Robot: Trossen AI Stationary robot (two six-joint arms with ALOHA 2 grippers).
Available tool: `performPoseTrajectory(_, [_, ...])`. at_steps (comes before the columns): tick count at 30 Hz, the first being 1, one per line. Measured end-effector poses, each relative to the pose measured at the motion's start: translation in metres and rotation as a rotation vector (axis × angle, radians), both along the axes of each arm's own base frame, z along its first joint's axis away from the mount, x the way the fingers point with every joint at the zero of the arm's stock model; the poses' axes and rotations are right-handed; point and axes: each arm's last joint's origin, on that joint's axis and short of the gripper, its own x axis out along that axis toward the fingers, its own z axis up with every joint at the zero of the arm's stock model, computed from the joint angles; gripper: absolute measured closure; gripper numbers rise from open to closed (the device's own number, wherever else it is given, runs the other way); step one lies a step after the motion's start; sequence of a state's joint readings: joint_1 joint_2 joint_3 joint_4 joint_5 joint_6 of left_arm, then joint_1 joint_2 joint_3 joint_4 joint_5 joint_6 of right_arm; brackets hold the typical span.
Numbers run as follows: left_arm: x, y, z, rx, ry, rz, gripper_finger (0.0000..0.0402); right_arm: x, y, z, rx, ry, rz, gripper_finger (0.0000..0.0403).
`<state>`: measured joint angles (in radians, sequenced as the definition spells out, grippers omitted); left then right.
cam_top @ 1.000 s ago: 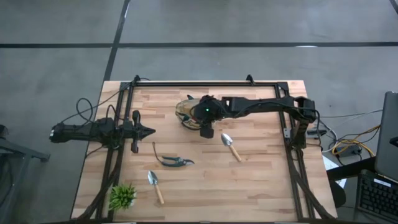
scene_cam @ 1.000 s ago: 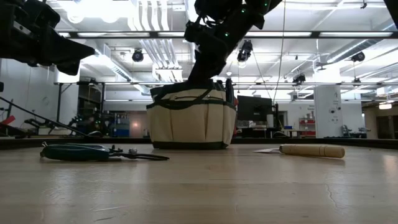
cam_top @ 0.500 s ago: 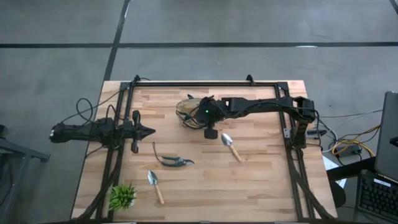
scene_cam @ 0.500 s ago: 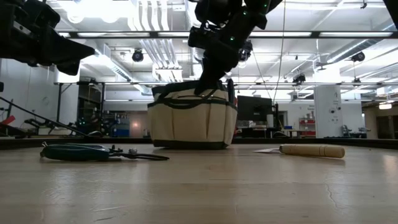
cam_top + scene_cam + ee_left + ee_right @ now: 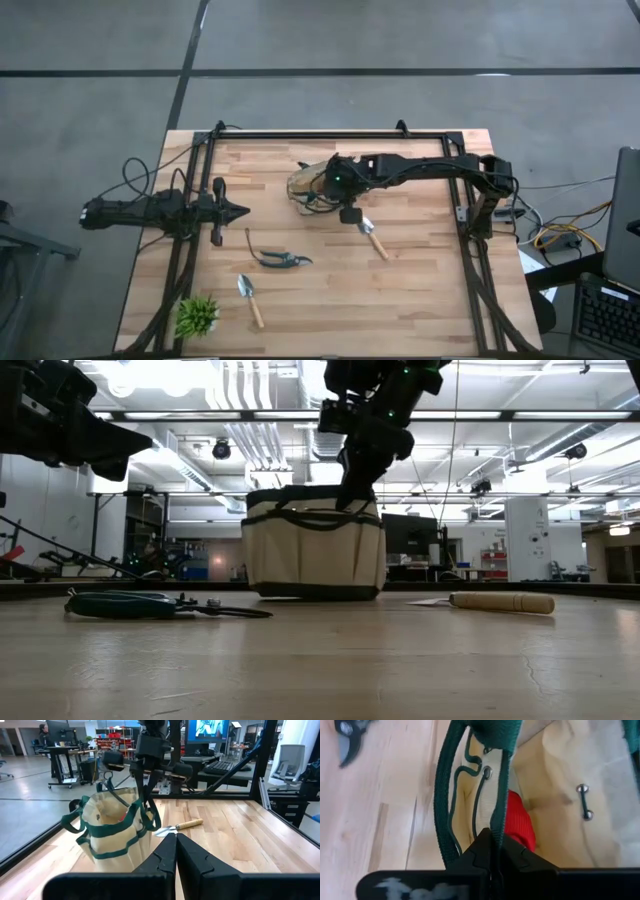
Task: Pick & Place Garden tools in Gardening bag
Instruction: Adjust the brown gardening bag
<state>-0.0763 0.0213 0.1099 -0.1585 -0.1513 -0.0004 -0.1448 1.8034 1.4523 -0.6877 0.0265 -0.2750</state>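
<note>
Pinching the bag's dark green loop handle [image 5: 496,780], the right gripper [image 5: 347,212] is clamped shut on the strap above the bag [image 5: 312,183], which sits toward the far edge of the table [image 5: 420,290], near the middle. A red item [image 5: 520,826] lies inside. Pulling from here could tip or drag the bag, since it is soft and light, and spill what it holds. A trowel [image 5: 372,235] lies just beside the gripper and could be knocked aside. Shears [image 5: 278,259] and a second trowel [image 5: 249,297] wait nearer the front edge. The left gripper [image 5: 238,211] is closed and empty at the left edge.
</note>
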Motion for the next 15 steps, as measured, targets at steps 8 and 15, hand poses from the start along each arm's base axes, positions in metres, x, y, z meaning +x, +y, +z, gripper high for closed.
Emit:
performPoseTrajectory(8, [0.0,0.0,0.0,0.0,0.0,0.0,0.0387,0.0005,0.001,0.0007,0.01,-0.009,-0.012,0.0394])
performPoseTrajectory(15, [0.0,0.0,0.0,0.0,0.0,0.0,0.0387,0.0011,0.0029,0.0011,0.012,-0.014,-0.009,0.0358])
